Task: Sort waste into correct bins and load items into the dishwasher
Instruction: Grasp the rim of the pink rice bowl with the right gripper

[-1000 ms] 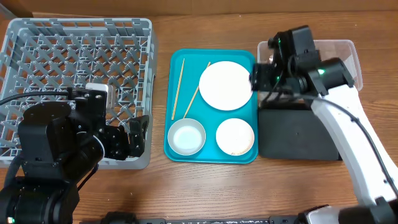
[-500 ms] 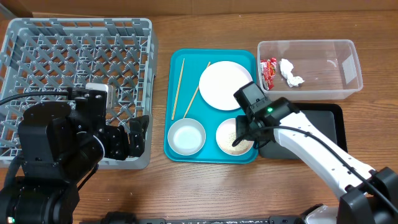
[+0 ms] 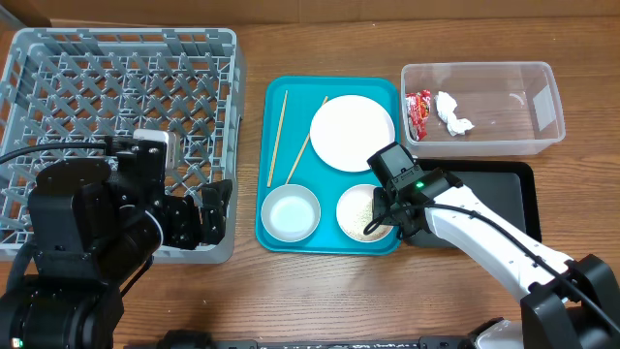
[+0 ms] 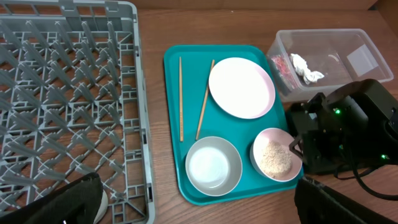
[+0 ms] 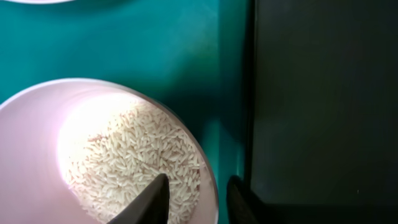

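Low over the right end of the teal tray (image 5: pixel 155 50), the right gripper (image 5: pixel 196 202) straddles the rim of the small dish (image 5: pixel 37 124). One finger sits inside above the rice (image 5: pixel 124 155), the other outside beside the black tray (image 5: pixel 323 93). Its jaws stand slightly apart, gripping nothing. The left gripper (image 3: pixel 208 215) hovers spread wide and empty high above the near edge of the grey rack (image 3: pixel 58 58). The wrapper (image 3: pixel 418 113) and napkin (image 3: pixel 453 113) lie in the clear tub (image 3: pixel 513 107). The plate (image 3: pixel 352 133), bowl (image 3: pixel 290 214) and chopsticks (image 3: pixel 279 136) lie on the teal tray, all on a wooden table (image 3: pixel 320 301).
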{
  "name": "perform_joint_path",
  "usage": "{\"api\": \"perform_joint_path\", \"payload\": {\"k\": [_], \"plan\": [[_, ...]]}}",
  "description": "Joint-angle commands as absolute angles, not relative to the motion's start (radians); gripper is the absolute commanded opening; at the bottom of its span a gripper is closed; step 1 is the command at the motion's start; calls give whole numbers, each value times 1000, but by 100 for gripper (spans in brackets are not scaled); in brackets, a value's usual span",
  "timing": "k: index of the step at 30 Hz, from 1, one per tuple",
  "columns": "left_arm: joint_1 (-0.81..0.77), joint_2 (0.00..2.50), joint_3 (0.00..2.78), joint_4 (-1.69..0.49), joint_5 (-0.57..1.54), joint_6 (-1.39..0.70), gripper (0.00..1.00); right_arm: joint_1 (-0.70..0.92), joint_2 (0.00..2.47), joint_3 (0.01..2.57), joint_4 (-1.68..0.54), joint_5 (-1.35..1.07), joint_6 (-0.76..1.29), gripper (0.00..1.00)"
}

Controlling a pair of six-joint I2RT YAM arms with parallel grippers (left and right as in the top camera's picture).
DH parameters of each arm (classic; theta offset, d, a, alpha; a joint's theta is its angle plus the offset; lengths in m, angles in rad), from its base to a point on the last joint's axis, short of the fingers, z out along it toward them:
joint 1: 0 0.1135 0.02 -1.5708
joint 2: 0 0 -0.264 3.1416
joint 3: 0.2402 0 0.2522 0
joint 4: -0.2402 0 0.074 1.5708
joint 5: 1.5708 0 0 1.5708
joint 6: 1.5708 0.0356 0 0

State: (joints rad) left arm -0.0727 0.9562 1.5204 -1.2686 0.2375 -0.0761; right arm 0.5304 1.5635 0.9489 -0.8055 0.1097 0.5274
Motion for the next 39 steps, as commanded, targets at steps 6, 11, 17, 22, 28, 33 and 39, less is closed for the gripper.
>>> {"api": "perform_joint_path", "payload": {"k": [6,11,17,22,28,33,39], "plan": [[-77,956,1527,-1268,228,-90,100,526,1563,944,-789,77,532,29],[-77,956,1527,-1268,228,-90,100,526,1563,943,-798,76,549,27],[-77,956,1527,-1268,228,-90,100,525,1563,918,-774,48,577,25],[-77,956,1527,-1268,228,-90,100,524,1563,897,-764,46,581,24],[-77,955,1527,-1268,228,-90,100,524,1542,929,-781,81,568,27],[-77,956,1527,-1268,228,-90,100,546,1458,995,-812,73,456,37],[-77,956,1527,-1268,228,-90,100,651,1401,1012,-817,-44,229,52]]}}
